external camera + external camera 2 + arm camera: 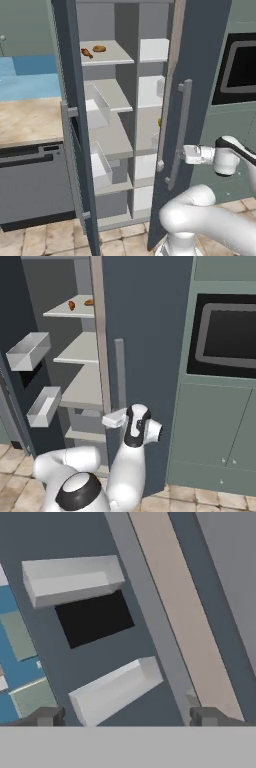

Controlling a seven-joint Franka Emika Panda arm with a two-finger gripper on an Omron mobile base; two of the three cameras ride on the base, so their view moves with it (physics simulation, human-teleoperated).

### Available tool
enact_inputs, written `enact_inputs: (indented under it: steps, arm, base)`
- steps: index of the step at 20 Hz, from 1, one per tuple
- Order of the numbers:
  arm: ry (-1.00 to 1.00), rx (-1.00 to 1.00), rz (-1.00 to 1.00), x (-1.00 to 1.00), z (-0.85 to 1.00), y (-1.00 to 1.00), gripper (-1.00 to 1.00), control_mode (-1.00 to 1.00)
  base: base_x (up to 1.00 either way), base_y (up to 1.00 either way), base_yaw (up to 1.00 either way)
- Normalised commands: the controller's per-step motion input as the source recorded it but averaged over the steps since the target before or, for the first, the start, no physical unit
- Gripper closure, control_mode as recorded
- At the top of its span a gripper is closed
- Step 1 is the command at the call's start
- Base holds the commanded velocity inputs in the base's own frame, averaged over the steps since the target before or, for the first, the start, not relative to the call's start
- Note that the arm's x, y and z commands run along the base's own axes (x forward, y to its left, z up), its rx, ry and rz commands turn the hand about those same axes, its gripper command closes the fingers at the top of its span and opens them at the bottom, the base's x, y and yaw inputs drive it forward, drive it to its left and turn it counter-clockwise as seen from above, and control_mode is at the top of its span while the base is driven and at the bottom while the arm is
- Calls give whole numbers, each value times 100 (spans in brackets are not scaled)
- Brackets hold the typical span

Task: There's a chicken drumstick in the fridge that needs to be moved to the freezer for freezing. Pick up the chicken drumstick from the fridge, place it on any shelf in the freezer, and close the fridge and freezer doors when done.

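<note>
Tall slate-blue unit stands open between wooden counter (27,120) and green cabinets with black oven (227,336); tiled floor below. Freezer door (75,125) swung out left, two clear bins (27,351) on its inner side. Fridge door (192,100) ajar, grey bar handle (179,135) on front.

Chicken drumstick (86,52) lies on top white shelf (117,54), just beside round brown bun (99,49).

Gripper (125,716) near fridge door edge, beside handle; fingers (47,716) spread wide, holding nothing.
</note>
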Motion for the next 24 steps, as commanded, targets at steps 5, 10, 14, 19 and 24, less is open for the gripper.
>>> enact_inputs:
  steps: [5, 10, 14, 19, 24]
  arm:
    - [8, 0, 0, 53, 0, 51, -100, -100]
    - [0, 0, 0, 40, 0, 45, -100, -100]
    - [0, 0, 0, 39, 0, 43, -100, -100]
    - [0, 0, -1, 44, 0, 45, -100, -100]
    - [0, 0, -1, 57, 0, 25, -100, -100]
  base:
    - [0, 0, 0]
    - [0, 0, 0]
    - [0, 0, 0]
    - [0, 0, 0]
    - [0, 0, 0]
